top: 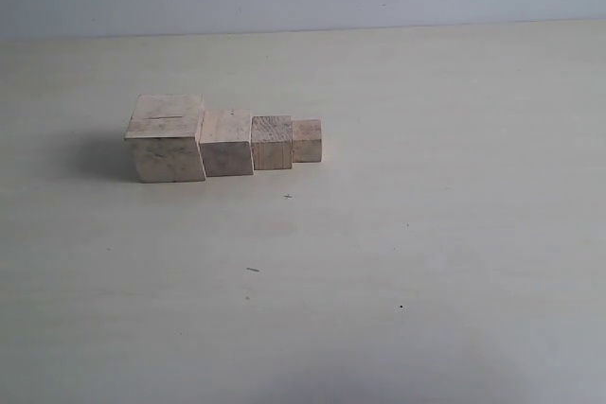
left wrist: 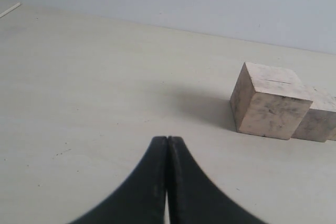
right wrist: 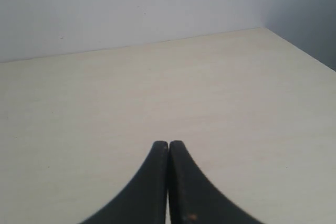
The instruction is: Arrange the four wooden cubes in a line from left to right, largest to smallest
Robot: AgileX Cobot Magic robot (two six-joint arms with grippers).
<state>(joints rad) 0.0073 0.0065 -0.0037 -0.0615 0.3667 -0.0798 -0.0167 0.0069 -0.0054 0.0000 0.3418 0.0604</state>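
Four pale wooden cubes stand touching in a row in the exterior view. The largest (top: 168,139), with a thin slit on top, is at the left; then come the second (top: 226,143), the third (top: 272,143) and the smallest (top: 307,140) at the right. Neither arm shows in that view. In the left wrist view my left gripper (left wrist: 167,139) is shut and empty, well short of the largest cube (left wrist: 269,102), with the second cube (left wrist: 318,119) behind it. My right gripper (right wrist: 168,143) is shut and empty over bare table; no cube shows in its view.
The pale table (top: 398,234) runs back to a light wall. In the right wrist view a table corner (right wrist: 265,29) meets two walls. A thin white strip (left wrist: 9,10) lies far off in the left wrist view.
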